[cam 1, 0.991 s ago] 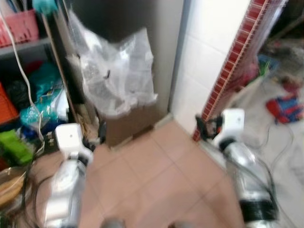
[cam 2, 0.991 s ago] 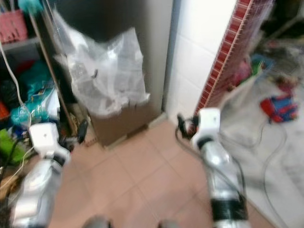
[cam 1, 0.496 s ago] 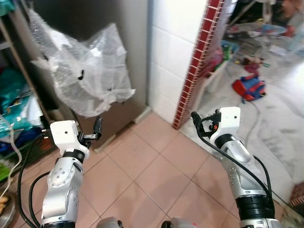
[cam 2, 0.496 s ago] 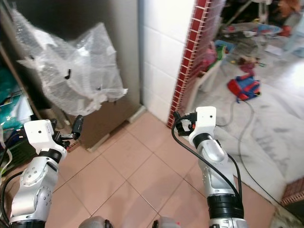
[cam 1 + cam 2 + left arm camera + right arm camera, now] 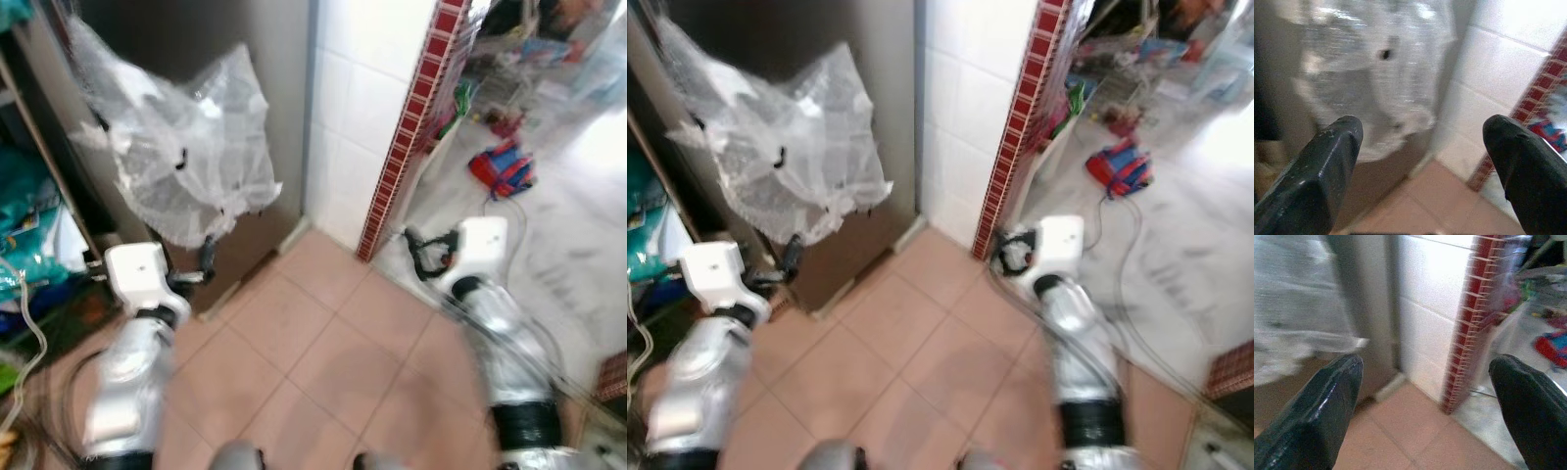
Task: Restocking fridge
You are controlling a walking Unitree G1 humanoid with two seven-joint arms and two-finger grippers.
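Shelving (image 5: 29, 211), far left: dark uprights, teal and white packages in soft plastic; seen from the head views.

Left tool (image 5: 1420, 166): two blunt, matte black fingers (image 5: 1317, 171) spread wide, nothing between them. Held low in front of the fridge, over the floor.

Fridge (image 5: 279, 108): tall, flat, grey-brown side panel, standing left of the white wall and touching the floor. Door side not visible from here.

Bubble wrap (image 5: 176, 157): crumpled, translucent sheet with small black marks, hanging against the fridge panel. The left wrist view shows its dimpled texture close up.

Floor (image 5: 323, 352): square terracotta tiles, dark grout.

Wall (image 5: 965, 108): glossy white tiles, edged by a vertical strip of small red tiles (image 5: 407, 137).

Right tool (image 5: 1425, 401): black fingers likewise spread, empty, near the red strip.

Far right: pale marbled floor (image 5: 578, 245), a red-and-blue item (image 5: 502, 166), blurred clutter.
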